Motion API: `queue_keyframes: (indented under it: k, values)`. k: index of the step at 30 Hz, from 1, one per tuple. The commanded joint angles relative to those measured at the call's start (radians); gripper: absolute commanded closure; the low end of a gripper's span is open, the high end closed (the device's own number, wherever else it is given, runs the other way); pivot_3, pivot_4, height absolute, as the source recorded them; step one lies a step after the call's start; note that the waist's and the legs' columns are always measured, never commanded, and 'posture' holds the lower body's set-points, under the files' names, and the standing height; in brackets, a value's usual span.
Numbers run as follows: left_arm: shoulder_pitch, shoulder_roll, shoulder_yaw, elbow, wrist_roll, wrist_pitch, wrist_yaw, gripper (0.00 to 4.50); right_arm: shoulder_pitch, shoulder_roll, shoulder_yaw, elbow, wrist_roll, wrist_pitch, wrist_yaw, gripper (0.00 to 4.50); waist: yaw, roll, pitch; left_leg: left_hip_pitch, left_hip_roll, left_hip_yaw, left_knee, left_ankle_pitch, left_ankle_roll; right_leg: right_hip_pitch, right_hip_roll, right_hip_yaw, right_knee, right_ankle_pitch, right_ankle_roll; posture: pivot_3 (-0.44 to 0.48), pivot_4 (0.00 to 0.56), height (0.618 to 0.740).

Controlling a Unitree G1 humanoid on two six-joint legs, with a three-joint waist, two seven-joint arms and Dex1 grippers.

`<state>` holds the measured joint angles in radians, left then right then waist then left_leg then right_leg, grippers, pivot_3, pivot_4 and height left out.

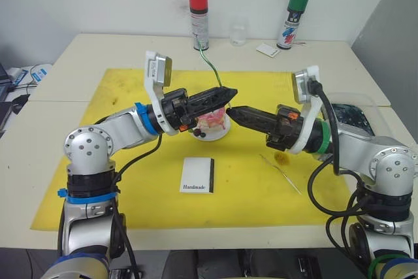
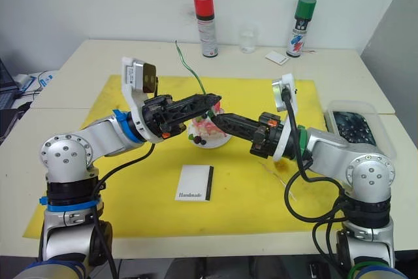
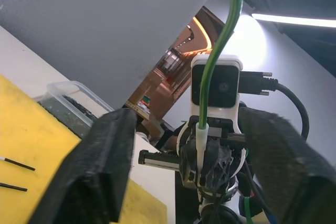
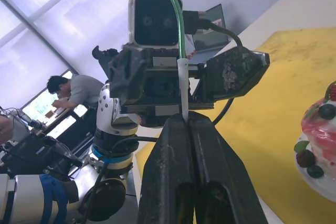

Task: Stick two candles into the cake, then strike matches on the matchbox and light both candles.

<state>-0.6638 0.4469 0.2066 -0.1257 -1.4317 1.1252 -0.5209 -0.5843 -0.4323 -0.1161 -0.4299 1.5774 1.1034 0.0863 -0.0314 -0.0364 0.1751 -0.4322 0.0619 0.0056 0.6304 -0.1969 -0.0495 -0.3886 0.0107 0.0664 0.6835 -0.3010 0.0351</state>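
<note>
The green candle stands upright over the cake, which sits on a white plate on the yellow mat. My right gripper is shut on the candle's white lower end. From the left side, my left gripper meets it just above, and its fingers stand open on either side of the candle without touching it. The matchbox lies in front of the cake. To the right on the mat lies the pale candle. Two dark matches lie on the mat.
A red-capped spray can, a small glass, a white card and a green-capped can stand along the table's far edge. A clear container sits at the right. A person sits in the background.
</note>
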Motion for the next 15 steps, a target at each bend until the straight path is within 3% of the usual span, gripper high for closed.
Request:
queue_keyframes:
  k: [1, 8, 9, 12, 15]
  values:
    - [0.002, 0.001, 0.006, -0.018, -0.024, -0.002, -0.022, 2.46, -0.046, -0.012, 0.012, -0.016, 0.053, -0.040, -0.025, 4.50, 0.000, 0.000, 0.000, 0.000, 0.000, 0.000, 0.000, 0.000, 0.000, 0.000, 0.000, 0.000, 0.000, 0.000, 0.000, 0.000, 0.150, 0.740]
    - [0.011, 0.006, -0.001, -0.026, -0.022, -0.003, -0.044, 4.48, -0.071, -0.043, 0.032, 0.001, 0.082, -0.061, -0.028, 4.50, 0.000, 0.000, 0.000, 0.000, 0.000, 0.000, 0.000, 0.000, 0.000, 0.000, 0.000, 0.000, -0.001, 0.000, 0.000, 0.000, 0.150, 0.740]
    - [0.010, 0.006, 0.000, -0.026, -0.020, -0.005, -0.047, 4.48, -0.071, -0.047, 0.034, 0.002, 0.084, -0.061, -0.022, 4.50, 0.001, 0.000, 0.000, 0.000, 0.000, 0.000, 0.000, 0.000, 0.000, 0.000, 0.000, 0.000, -0.001, 0.000, 0.000, 0.000, 0.150, 0.740]
    - [-0.003, 0.026, 0.016, -0.027, 0.024, -0.042, -0.075, 4.50, -0.060, -0.076, 0.037, -0.003, 0.066, -0.054, 0.009, 3.85, 0.001, 0.000, 0.000, 0.000, 0.000, 0.000, 0.000, 0.000, 0.000, 0.000, 0.000, 0.000, -0.001, 0.000, 0.000, 0.000, 0.150, 0.740]
    - [-0.032, 0.078, 0.021, -0.016, 0.138, -0.115, -0.119, 4.50, -0.056, -0.144, 0.053, -0.033, -0.041, -0.044, 0.088, 2.81, 0.001, 0.000, 0.000, 0.000, 0.000, 0.000, 0.000, 0.000, 0.000, 0.000, 0.000, 0.000, -0.001, 0.000, 0.000, 0.000, 0.150, 0.740]
